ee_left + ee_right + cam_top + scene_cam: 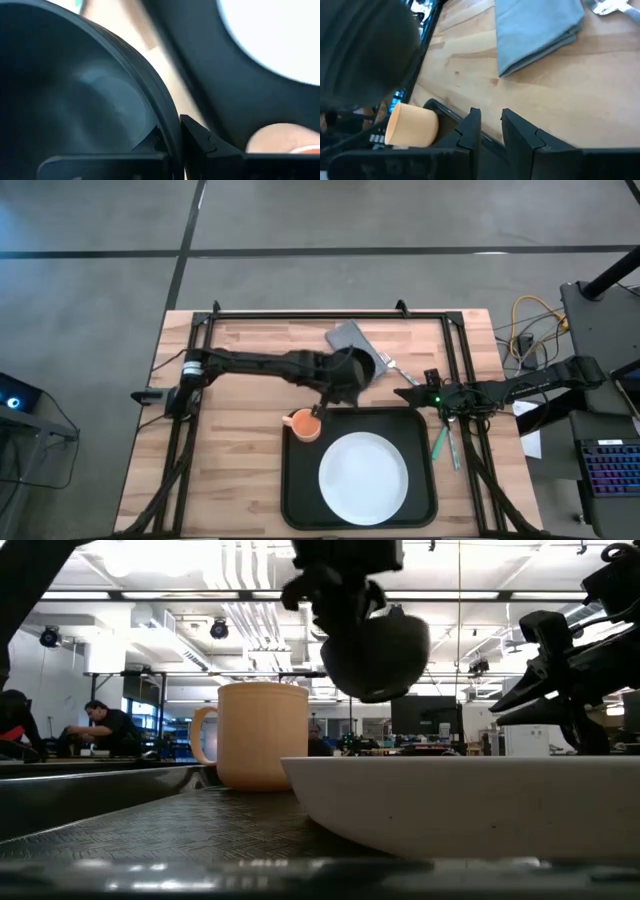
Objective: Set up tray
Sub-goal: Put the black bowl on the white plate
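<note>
A butcher-block table (pixel 240 470) stands on a grey concrete floor, with a bright open workroom behind it in the low view.

The tray (pixel 300 500), a broad black rectangle with rounded corners and a raised rim, lies flat at the near middle of the table. It looks stiff and fairly light, with a textured floor that should keep things from sliding. The rim is the only place a pincer could take it, best at the middle of a long side so it does not tip; loaded as it is, it would probably be better left where it lies.

On it sit a round white plate (pixel 363 475) and, at its far left corner, an orange mug (pixel 303 424).

The left gripper (pixel 172 142) hangs above the tray's far edge, just beside the mug, its fingers pinched on the rim of a dark bowl (pixel 355 370). That bowl seems rigid and smooth, so the thin rim grip could slip.

The right gripper (pixel 490 127) waits narrowly parted over the table at the tray's far right corner, holding nothing.

Beyond the tray lie a folded grey napkin (pixel 349 338) and a fork (pixel 395 366), with more cutlery (pixel 447 442) just beside the tray's right edge.
</note>
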